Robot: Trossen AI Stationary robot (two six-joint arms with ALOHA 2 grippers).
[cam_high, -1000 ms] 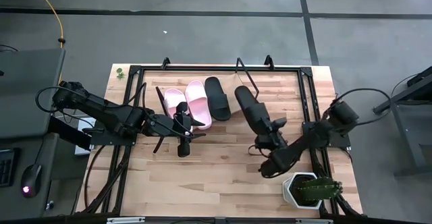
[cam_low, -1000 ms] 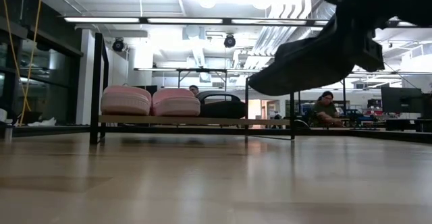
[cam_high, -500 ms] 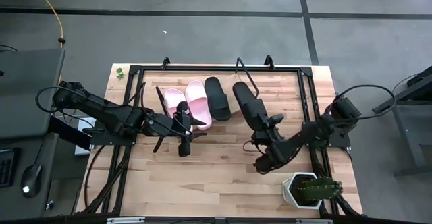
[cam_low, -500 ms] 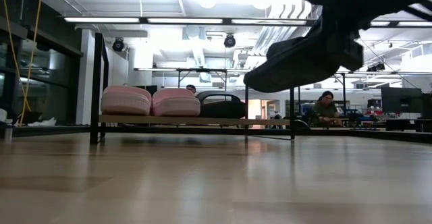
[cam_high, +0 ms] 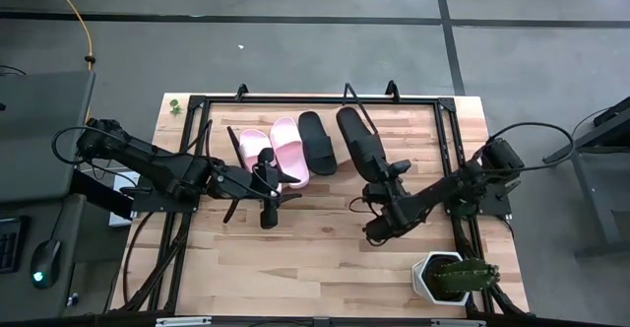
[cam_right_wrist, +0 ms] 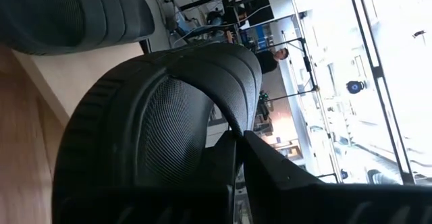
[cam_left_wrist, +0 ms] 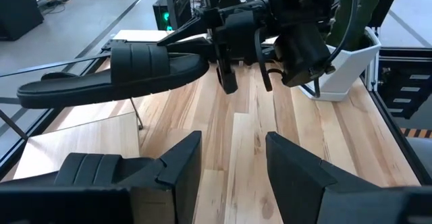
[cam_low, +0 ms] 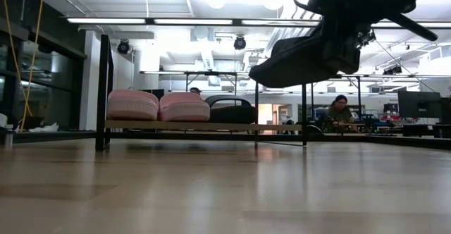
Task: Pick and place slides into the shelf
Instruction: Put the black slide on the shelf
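While three slides (cam_high: 285,150) rest shelved, right end effector (cam_high: 386,179) clamps the fourth slide (cam_high: 357,142).

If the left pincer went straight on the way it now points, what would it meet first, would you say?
Probably the black slide carried by the right pincer. The open left pincer faces it across bare tabletop, with nothing lying between, though the depth is hard to judge.

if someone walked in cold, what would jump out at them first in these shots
The black slide held in the air by the right gripper, above the shelf's open right end. Next, two pink slides and a black slide lined up on the shelf. The left gripper hangs open in front of the pink pair.
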